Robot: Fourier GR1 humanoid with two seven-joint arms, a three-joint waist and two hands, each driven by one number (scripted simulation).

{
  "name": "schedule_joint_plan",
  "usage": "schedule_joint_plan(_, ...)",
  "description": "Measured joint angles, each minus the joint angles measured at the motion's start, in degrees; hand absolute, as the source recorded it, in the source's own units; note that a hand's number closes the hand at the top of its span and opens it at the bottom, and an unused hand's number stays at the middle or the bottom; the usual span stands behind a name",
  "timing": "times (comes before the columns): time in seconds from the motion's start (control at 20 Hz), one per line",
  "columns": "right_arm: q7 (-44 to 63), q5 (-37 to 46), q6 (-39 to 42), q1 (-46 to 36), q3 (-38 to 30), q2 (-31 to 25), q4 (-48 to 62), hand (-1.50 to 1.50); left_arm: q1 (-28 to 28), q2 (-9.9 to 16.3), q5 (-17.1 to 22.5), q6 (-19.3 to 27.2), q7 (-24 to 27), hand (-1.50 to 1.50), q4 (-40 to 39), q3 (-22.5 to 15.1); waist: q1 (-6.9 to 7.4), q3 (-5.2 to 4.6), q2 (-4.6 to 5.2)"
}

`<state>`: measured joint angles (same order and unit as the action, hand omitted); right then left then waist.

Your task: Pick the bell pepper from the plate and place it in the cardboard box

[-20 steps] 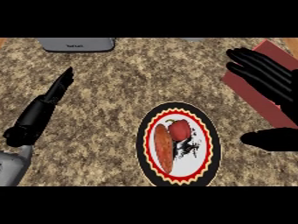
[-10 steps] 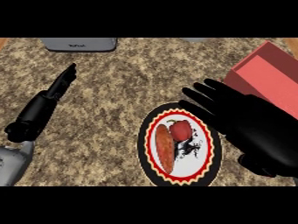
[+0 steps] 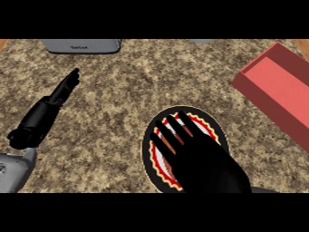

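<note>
The right hand [image 3: 207, 165] hangs over the plate [image 3: 158, 174] with its fingers straight and fanned apart, covering most of the dish, which suits a reach from above for the bell pepper. The pepper itself is almost wholly hidden; only slivers of reddish colour show between the fingers, so it seems to lie on the plate under the palm. The plate is round with a black rim and a red and yellow scalloped border. The cardboard box [image 3: 287, 97], a long red open tray with low walls, lies well apart at the right on the speckled granite-like table [image 3: 127, 90]. The left hand [image 3: 64, 88] is held on edge, fingers straight and pressed together, at the left.
</note>
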<state>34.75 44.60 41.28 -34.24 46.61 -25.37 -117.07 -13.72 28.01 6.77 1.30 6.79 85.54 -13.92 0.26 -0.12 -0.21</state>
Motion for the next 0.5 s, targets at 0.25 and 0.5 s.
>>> schedule_joint_plan(0.25,4.72,2.75,4.06,1.82,1.3,5.83,1.7,-1.5,-0.67,-1.26,-1.39,-0.82,-0.44,0.0,-0.58,1.31,-0.21,0.06,0.1)
schedule_joint_plan(0.5,6.96,6.59,5.13,3.82,3.12,10.8,4.72,-1.5,0.52,-2.16,-1.99,-2.34,-0.31,0.0,0.37,2.91,-0.13,0.09,0.12)
